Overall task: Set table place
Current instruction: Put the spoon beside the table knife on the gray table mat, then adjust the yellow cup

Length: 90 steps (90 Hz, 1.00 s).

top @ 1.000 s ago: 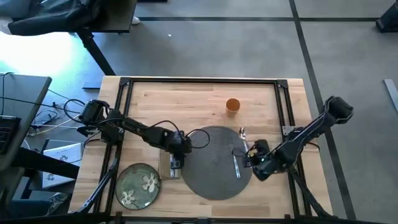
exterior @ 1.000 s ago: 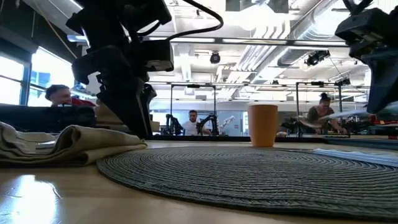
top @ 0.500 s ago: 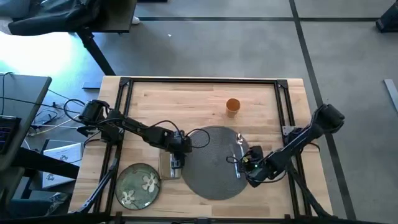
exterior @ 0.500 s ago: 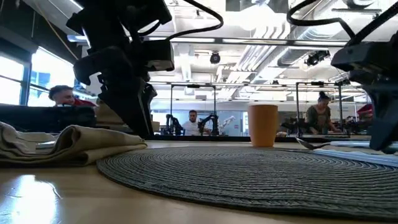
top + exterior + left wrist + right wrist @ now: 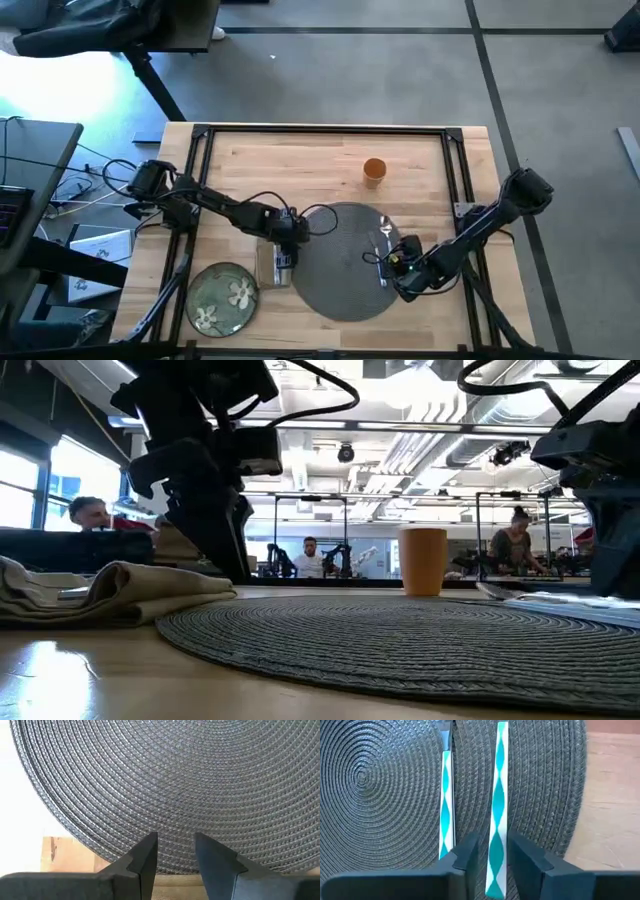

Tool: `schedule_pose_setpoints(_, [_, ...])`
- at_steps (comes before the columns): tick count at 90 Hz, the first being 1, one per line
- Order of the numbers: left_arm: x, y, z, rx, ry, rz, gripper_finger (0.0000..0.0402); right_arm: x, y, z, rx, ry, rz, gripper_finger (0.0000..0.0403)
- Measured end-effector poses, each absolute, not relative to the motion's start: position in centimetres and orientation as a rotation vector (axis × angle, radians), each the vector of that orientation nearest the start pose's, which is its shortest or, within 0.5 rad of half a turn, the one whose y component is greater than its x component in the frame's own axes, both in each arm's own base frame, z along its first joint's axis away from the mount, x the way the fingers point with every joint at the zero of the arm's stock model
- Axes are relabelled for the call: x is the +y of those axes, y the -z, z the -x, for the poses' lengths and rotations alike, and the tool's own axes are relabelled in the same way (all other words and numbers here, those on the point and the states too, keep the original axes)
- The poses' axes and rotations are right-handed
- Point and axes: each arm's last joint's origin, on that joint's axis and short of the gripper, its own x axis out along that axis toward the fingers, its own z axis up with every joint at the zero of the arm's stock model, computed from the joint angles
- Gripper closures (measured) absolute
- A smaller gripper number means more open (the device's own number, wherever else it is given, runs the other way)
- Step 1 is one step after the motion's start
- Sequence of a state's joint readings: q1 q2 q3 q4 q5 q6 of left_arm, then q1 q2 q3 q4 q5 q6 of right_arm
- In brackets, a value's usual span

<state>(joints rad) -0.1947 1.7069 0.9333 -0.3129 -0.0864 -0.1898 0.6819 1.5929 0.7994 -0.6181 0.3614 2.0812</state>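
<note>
The round dark-grey woven placemat (image 5: 340, 265) lies on the light-wood table (image 5: 300, 160). Two pieces of cutlery with teal-and-white handles (image 5: 446, 805) (image 5: 496, 820) lie side by side on its right part. My right gripper (image 5: 493, 857) is open and low over the mat, one finger on each side of the handle nearer the mat's edge. My left gripper (image 5: 175, 855) is open above the mat's left edge, over the tan napkin (image 5: 270, 265). The green flowered plate (image 5: 222, 297) sits near the front left, and the orange cup (image 5: 374, 171) stands upright behind the mat.
A thin black metal frame (image 5: 320, 130) runs around the tabletop. Bare wood lies behind the mat around the cup and to the right of the mat (image 5: 615, 810). In the low view the folded napkin (image 5: 110, 592) lies left of the mat, with people in the room beyond.
My right gripper has come down and toward the table's left onto the placemat's right part. It carried a piece of cutlery that was in the air a second ago and now lies flat on the mat. The right arm's elbow has swung inward.
</note>
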Motion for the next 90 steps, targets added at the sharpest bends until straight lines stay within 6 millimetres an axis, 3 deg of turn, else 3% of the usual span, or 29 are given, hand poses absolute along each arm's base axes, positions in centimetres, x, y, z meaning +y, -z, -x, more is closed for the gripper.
schedule_pose_setpoints(21, [-5.9, -15.1, -31.2, 1.080, -0.005, 0.019, 0.0287, 15.0, -15.0, -20.2, 0.910, 0.918, -1.040, 0.0265])
schedule_pose_setpoints(40, [-5.9, -15.3, -31.2, 1.091, -0.010, 0.025, 0.0287, 12.9, -20.5, -19.9, 0.936, 0.847, -0.860, 0.0263])
schedule_pose_setpoints(56, [-6.1, -17.5, -31.9, 1.114, -0.015, 0.028, 0.0287, 9.6, -26.0, -21.0, 0.843, 0.683, -0.502, 0.0263])
schedule_pose_setpoints(67, [-6.5, -19.5, -32.1, 1.112, -0.009, 0.022, 0.0287, 6.7, -28.5, -22.5, 0.819, 0.650, -0.290, 0.0263])
schedule_pose_setpoints(77, [-6.5, -21.2, -31.6, 1.084, -0.015, 0.039, 0.0287, 3.5, -29.5, -23.7, 0.864, 0.635, -0.197, 0.0263])
schedule_pose_setpoints(90, [-6.1, -23.2, -30.3, 1.064, -0.056, 0.073, 0.0287, -1.1, -28.8, -24.6, 0.952, 0.567, -0.150, 0.0263])
